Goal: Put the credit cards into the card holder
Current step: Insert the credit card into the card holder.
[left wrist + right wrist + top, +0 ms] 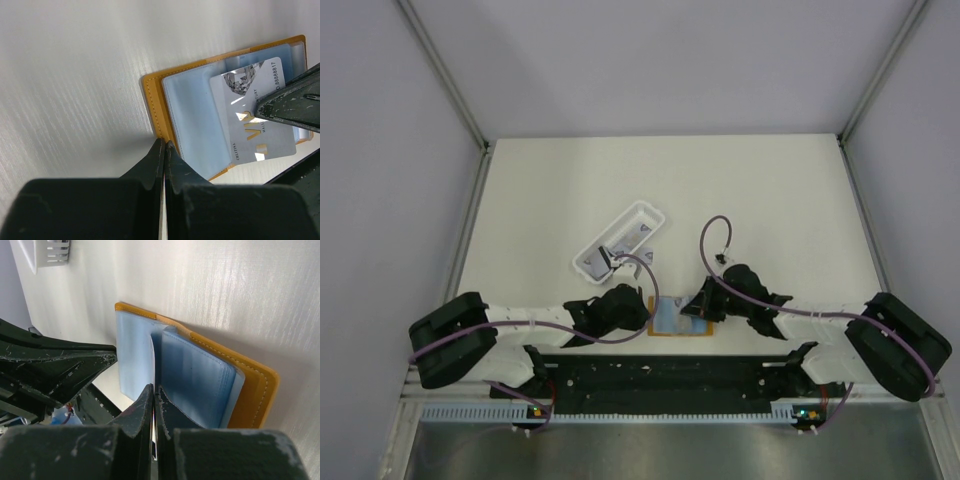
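The card holder point(680, 334) lies open on the table between my two grippers, orange outside with pale blue plastic sleeves point(192, 120) inside. My right gripper point(154, 389) is shut on a credit card point(250, 120), white-grey with gold lettering, which lies slanted over the sleeves with its far end at a sleeve's mouth. In the right wrist view the card shows only edge-on between the fingers. My left gripper point(164, 145) is shut, its tips resting at the holder's orange edge point(152, 100). More credit cards point(605, 257) lie in the white tray.
The long white tray point(642, 213) stands slanted just beyond the left gripper point(642, 312), and its corner point(25, 255) shows in the right wrist view. The right gripper point(692, 308) and the left gripper's fingers point(60, 365) sit close together over the holder point(255, 390).
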`<action>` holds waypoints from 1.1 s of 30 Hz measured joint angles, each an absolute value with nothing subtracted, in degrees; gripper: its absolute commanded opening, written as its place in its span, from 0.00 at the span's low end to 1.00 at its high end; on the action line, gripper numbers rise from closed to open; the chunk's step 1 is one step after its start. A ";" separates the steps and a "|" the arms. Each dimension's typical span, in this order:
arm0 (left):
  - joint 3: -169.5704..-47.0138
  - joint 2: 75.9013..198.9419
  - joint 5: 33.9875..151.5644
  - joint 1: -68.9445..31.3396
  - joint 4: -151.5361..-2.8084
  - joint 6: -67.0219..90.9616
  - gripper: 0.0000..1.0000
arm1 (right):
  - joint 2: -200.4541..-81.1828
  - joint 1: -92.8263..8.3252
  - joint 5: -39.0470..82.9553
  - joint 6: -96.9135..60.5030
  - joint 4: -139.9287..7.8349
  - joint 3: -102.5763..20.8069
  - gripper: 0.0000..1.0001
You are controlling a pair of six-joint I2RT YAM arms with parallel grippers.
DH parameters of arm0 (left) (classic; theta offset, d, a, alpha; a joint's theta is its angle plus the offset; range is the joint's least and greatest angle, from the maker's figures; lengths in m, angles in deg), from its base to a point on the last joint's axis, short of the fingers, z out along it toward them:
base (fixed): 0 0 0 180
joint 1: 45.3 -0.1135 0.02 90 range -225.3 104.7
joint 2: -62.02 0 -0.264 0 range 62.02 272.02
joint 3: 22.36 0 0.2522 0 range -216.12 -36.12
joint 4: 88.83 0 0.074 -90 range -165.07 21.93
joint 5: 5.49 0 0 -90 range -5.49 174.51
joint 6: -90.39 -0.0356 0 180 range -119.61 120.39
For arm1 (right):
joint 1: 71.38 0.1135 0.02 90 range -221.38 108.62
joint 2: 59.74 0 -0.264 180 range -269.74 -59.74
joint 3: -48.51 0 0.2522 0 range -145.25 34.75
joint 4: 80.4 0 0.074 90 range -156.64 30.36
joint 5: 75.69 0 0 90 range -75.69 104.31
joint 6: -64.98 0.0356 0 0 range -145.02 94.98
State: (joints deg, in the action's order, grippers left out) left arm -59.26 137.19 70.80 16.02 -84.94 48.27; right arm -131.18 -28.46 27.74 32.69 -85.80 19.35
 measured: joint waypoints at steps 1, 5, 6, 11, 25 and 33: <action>-59.26 137.21 70.87 16.00 -84.94 48.27 0.00 | -131.35 -28.46 27.79 32.72 -85.95 19.42 0.00; -59.26 137.32 71.02 15.91 -85.09 48.27 0.00 | -132.16 -28.53 27.98 32.72 -88.51 20.20 0.00; -59.26 137.41 71.04 15.91 -85.20 48.27 0.00 | -132.40 -28.55 27.96 32.80 -89.30 20.58 0.00; -59.26 137.54 71.04 15.86 -85.44 48.27 0.00 | -133.82 -28.66 27.96 32.87 -92.79 21.27 0.00; -59.26 137.56 71.17 15.84 -85.44 48.27 0.00 | -136.79 -28.72 27.11 35.25 -101.82 24.29 0.00; -59.26 137.56 71.19 15.84 -85.48 48.29 0.00 | -136.77 -27.13 24.01 36.19 -101.82 24.31 0.00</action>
